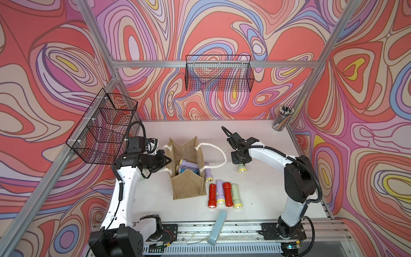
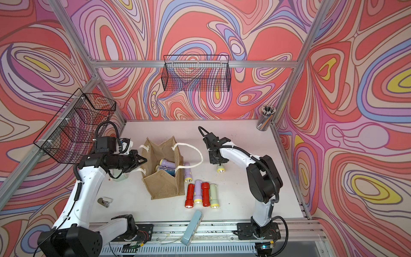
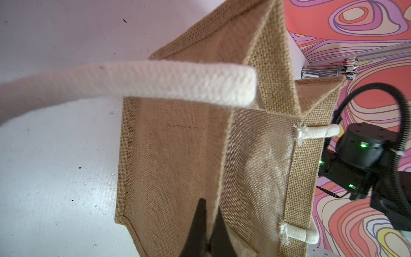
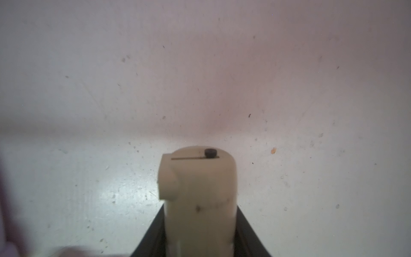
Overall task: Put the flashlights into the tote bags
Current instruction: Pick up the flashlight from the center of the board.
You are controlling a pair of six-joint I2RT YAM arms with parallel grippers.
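The tan burlap tote bag [image 1: 188, 187] stands open at mid-table with white rope handles [image 1: 219, 153]. My left gripper [image 1: 168, 160] is shut on the bag's left wall rim, and the wrist view shows its jaws [image 3: 211, 209] pinching the burlap edge [image 3: 169, 155]. Lilac [image 1: 189, 164] and blue [image 1: 186, 171] flashlights lie inside. My right gripper [image 1: 240, 163], right of the bag, is shut on a pale green flashlight [image 4: 200, 195] whose yellow head [image 1: 242, 169] points toward the front. A lilac flashlight [image 1: 208, 172] lies against the bag, and several more [image 1: 223, 194] lie in a row in front.
A flat grey-blue bar [image 1: 216, 228] lies at the table's front edge. Black wire baskets hang on the back wall [image 1: 219, 74] and the left frame [image 1: 104, 126]. A cup of pens [image 1: 283, 118] stands at the back right corner. A small metal object [image 2: 104, 202] lies by the left arm.
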